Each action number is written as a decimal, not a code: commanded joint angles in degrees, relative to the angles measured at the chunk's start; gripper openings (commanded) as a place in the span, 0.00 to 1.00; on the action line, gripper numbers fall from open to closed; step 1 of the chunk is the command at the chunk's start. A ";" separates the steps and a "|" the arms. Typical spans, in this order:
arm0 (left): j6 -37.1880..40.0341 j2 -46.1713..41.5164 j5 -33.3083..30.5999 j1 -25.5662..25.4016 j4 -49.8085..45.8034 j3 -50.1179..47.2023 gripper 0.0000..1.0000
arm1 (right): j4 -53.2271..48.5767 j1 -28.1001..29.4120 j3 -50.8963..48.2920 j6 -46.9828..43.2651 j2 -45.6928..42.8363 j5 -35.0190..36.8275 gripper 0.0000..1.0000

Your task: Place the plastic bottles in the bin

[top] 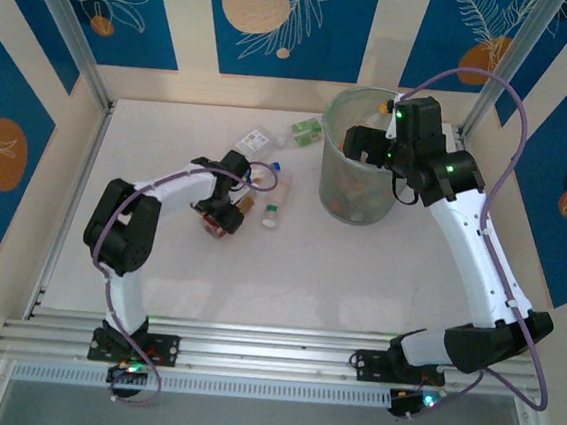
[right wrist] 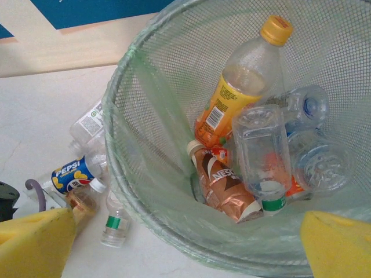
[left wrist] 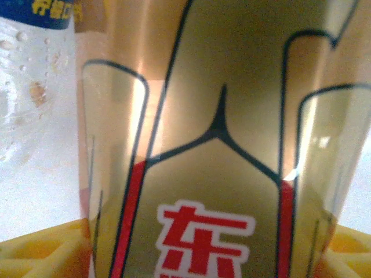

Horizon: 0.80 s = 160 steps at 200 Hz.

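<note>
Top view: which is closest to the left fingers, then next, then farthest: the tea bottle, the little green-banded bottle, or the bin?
1. Tea bottle, right between the left fingers.
2. Little green-banded bottle, lying just to their right.
3. Bin, farther right and further back.

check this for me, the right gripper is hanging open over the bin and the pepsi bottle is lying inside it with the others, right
Not quite. The right gripper does hang open over the bin, but the Pepsi bottle is not inside it. It lies on the table outside the bin, to the left of its wall, as the right wrist view shows.
</note>
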 commanded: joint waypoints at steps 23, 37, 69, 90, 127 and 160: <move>0.30 -5.20 6.14 -0.36 -0.59 -2.59 0.61 | 0.64 0.70 -0.54 1.60 -0.91 -0.33 0.99; 0.00 -8.05 7.99 -0.38 -0.62 -3.23 0.60 | 0.69 0.80 -0.93 2.07 -1.44 -0.73 0.99; -0.21 -15.75 12.35 -0.63 -0.30 -4.44 0.60 | 1.67 1.23 -2.95 3.83 -3.40 -3.40 0.99; -0.78 -21.17 16.07 -0.89 1.79 -5.87 0.60 | 3.31 1.50 -5.40 5.89 -5.00 -6.47 0.99; -4.43 -30.00 22.66 -0.99 10.99 -10.55 0.59 | 8.72 2.47 -10.28 10.29 -6.37 -16.41 0.99; -7.98 -34.53 29.92 -1.24 21.40 -14.15 0.59 | 15.14 4.29 -13.52 13.69 -5.69 -24.07 0.99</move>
